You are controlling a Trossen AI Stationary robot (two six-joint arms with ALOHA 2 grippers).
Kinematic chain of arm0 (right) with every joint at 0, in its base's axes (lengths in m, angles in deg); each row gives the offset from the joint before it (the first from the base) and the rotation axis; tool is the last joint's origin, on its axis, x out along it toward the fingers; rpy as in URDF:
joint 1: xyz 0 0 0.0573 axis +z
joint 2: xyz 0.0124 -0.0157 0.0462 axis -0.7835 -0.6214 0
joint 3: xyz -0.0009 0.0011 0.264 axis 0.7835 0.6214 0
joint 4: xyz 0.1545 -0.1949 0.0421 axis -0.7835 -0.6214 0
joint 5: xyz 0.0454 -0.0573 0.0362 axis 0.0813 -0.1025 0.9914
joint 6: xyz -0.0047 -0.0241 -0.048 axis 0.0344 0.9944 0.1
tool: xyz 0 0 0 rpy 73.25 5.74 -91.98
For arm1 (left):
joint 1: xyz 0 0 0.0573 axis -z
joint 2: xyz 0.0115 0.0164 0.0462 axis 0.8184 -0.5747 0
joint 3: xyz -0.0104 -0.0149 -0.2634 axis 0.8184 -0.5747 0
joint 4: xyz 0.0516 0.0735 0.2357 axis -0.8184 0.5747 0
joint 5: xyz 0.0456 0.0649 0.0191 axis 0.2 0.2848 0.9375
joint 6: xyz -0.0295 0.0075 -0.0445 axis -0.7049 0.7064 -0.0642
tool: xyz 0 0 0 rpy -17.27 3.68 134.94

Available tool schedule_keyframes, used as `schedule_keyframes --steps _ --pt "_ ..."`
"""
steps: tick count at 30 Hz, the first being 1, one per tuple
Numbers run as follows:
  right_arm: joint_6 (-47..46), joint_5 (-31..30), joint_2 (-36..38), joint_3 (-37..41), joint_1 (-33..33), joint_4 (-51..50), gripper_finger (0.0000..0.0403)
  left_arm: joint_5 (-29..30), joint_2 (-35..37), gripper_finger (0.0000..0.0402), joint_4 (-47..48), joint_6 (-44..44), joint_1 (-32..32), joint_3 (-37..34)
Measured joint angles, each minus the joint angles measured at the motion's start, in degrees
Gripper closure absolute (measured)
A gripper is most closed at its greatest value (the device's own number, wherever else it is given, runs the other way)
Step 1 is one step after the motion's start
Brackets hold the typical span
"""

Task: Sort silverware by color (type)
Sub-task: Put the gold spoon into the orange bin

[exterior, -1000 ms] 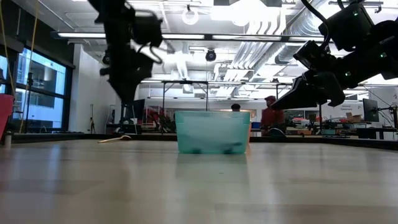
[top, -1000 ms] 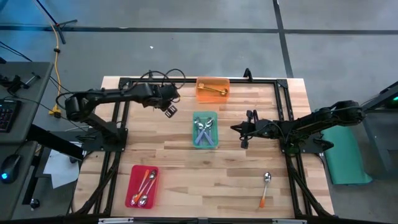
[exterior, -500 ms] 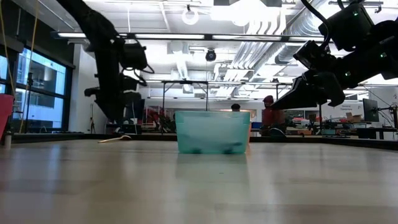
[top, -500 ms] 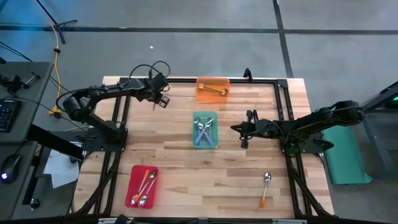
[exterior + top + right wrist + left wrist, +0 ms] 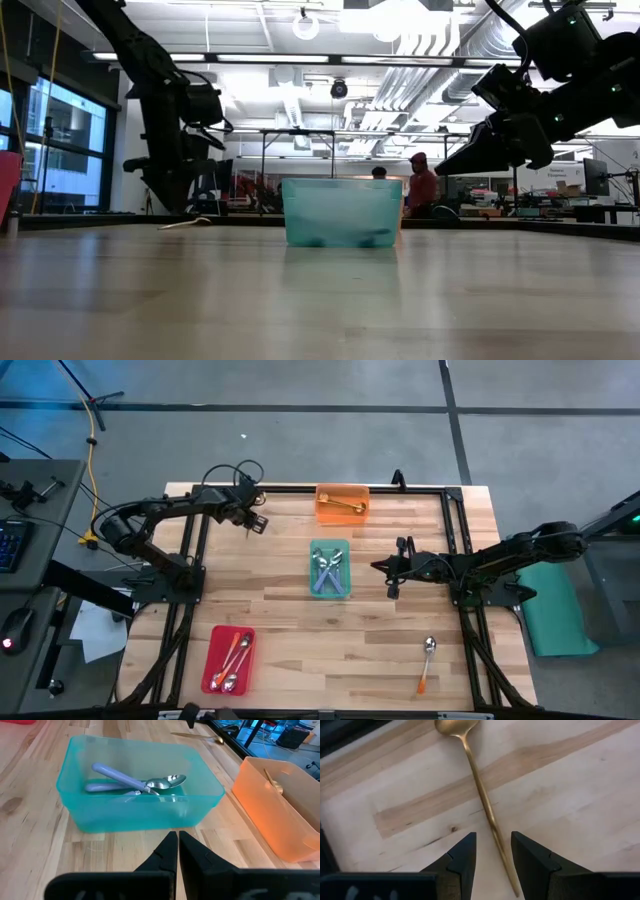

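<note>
Left claw (image 5: 492, 851) is hovering open over a gold spoon (image 5: 475, 780) lying on the worktop (image 5: 280, 605), upper left of the high view. Right claw (image 5: 177, 847) is waiting closed beside the green tray (image 5: 140, 810).

no readable text, labels, brands, numbers or signs except a lettered wall sign in the right background of the low view

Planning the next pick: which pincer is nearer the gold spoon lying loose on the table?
Left. The left pincer hangs right over the gold spoon, fingers open astride its handle. The right pincer sits across the table, beside the green tray.
</note>
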State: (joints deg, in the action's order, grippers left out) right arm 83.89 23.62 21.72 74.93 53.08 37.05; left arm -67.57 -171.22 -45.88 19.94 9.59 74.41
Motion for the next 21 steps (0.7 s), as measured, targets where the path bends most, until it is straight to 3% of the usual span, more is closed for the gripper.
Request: schedule_keyframes --steps 8,14,21 --pt "0.0 0.0 -0.01 0.02 0.0 -0.01 0.0403 -5.15 -2.53 0.0287 -1.27 0.07 -1.99 0.04" --pt "0.0 0.0 0.0 0.02 0.0 -0.01 0.0403 -4.33 -8.36 0.0286 -2.85 1.07 -2.49 0.82" --pt "0.0 0.0 -0.02 0.02 0.0 -0.01 0.0403 -3.72 -9.44 0.0305 -2.41 4.08 -1.36 2.07"
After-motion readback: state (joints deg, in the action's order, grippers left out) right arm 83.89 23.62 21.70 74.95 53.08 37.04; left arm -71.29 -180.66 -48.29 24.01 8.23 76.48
